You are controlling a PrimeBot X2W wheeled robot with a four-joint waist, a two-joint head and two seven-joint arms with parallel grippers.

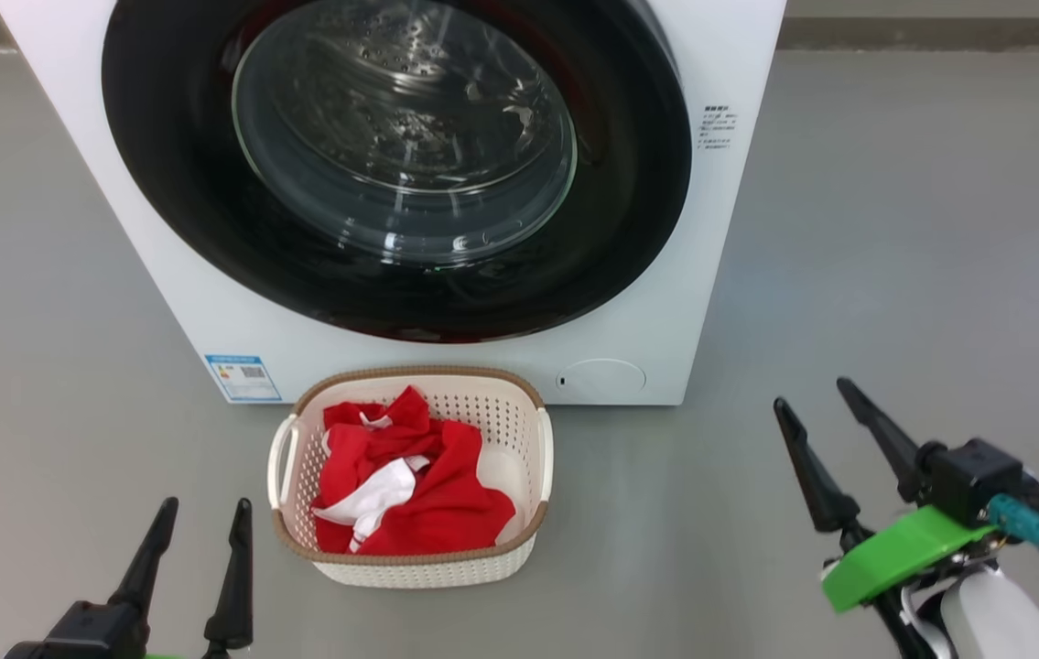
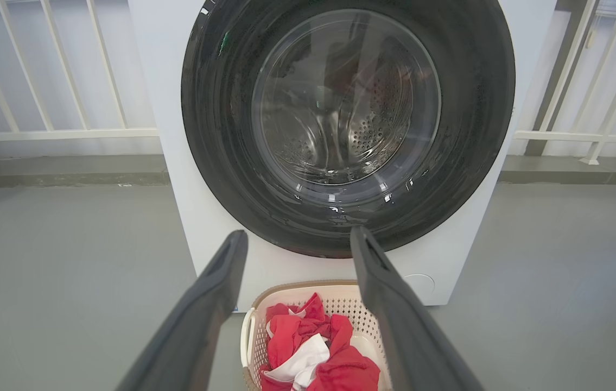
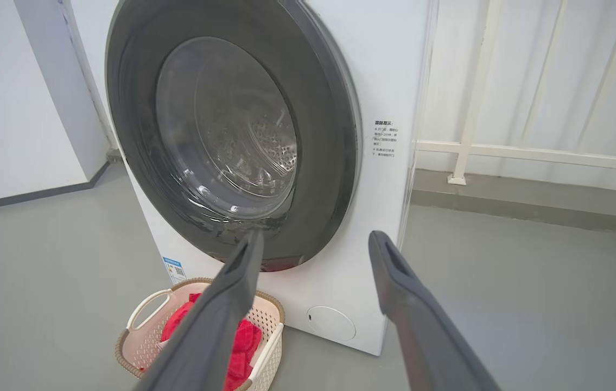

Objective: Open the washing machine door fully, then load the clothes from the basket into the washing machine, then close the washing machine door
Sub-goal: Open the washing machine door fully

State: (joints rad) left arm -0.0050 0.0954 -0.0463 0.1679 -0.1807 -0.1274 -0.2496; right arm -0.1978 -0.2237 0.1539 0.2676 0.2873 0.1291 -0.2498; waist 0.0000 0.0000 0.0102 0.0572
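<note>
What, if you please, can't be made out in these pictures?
Washing machine top: cut by head view's upper edge.
Printed notice, head view: text too small.
Basket floor, head view: mostly under the clothes.
Drum, left wrist view: hazed by washing machine door reflections.

Head camera: I see the washing machine (image 1: 665, 302) standing near the far edge of the grey floor (image 1: 903, 229). The washing machine door (image 1: 400, 146) lies flat against its front, with a blue label sticker (image 1: 244, 377) at the casing's lower left and a round cap (image 1: 601, 377) at its lower right. The basket (image 1: 427, 572) sits on the floor just before the machine, below the door, the clothes (image 1: 418, 485) heaped inside, red with white patches. The left gripper (image 1: 208, 503) is left of the basket and the right gripper (image 1: 812, 394) is well off to its right, both with fingers apart and nothing between them.
</note>
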